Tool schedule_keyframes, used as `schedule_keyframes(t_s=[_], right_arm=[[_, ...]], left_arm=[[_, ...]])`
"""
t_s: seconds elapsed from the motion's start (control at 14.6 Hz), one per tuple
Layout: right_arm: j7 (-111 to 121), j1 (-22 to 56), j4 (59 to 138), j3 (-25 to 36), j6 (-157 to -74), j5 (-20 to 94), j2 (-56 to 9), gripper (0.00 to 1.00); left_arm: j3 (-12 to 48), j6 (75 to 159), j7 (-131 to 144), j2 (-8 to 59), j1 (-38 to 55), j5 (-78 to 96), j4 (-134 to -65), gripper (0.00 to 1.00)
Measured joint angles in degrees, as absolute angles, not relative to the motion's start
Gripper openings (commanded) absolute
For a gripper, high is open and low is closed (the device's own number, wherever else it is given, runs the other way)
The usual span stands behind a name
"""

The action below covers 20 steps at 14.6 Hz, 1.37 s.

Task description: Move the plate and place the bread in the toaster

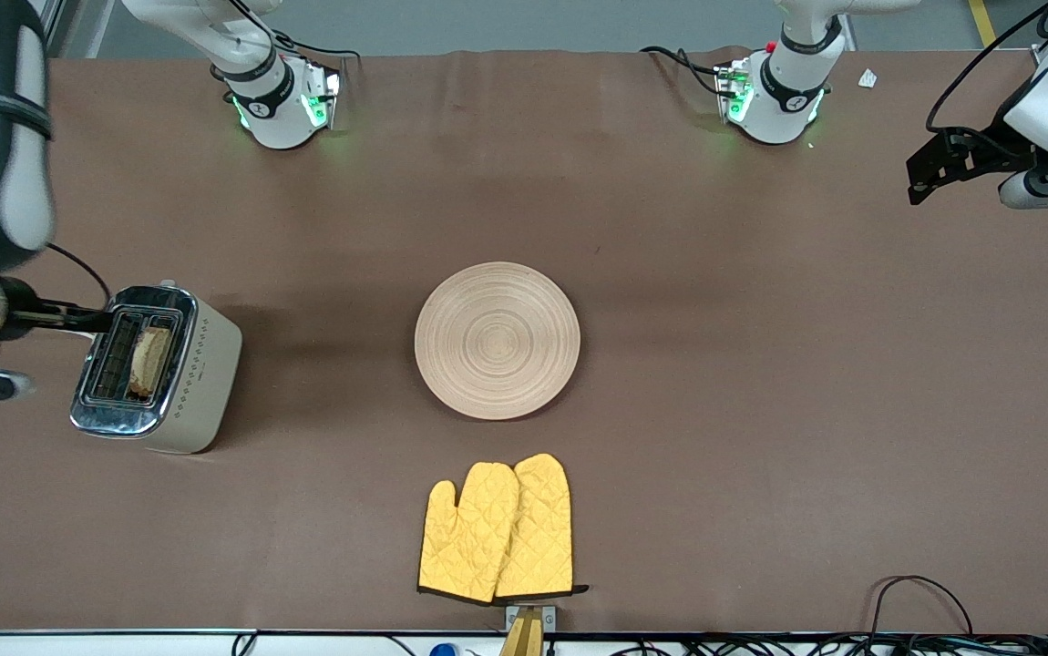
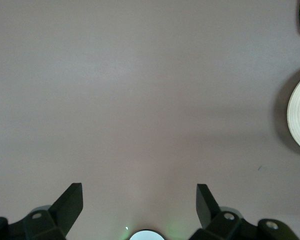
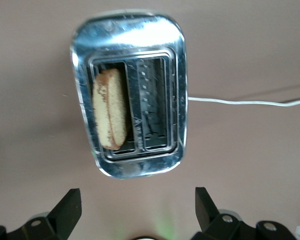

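Since the bread [image 3: 111,109] is already lodged in one slot of the toaster [image 1: 159,369] at the right arm's end of the counter [image 1: 761,364], the right gripper [image 3: 138,210] is held over it with fingers spread and empty. The plate [image 1: 497,340] is left bare mid-counter, farther from the front camera than the yellow oven mitts [image 1: 497,530]. The right wrist view shows the second slot empty, while the left gripper [image 2: 140,205], open over bare counter, is seen waiting.

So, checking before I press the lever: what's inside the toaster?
The bread stands in one slot of the toaster, its top edge showing. The other slot looks empty. The slice's lower part is hidden.
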State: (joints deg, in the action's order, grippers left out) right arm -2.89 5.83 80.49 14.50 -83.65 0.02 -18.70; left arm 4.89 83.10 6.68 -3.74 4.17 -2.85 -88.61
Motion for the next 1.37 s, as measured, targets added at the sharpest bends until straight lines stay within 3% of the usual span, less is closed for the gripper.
schedule_keyframes(t_s=[0.34,0.69,0.89,1.37], right_arm=[[-2.66,5.36,81.49,14.22,-89.54,4.41,-10.22,1.0],[-2.64,5.39,90.9,13.91,-93.03,4.52,0.21,1.0],[-2.59,5.41,92.73,13.62,-91.64,4.27,1.86,1.0],[-2.58,5.96,88.84,13.2,-89.11,4.26,2.17,1.0]], left_arm=[[4.87,83.1,6.68,-3.74,4.17,-2.85,-88.59,1.0],[4.86,83.1,6.68,-3.74,4.17,-2.85,-88.58,1.0],[4.86,83.1,6.68,-3.74,4.17,-2.85,-88.58,1.0],[4.7,83.1,6.68,-3.75,4.15,-2.85,-87.75,1.0]])
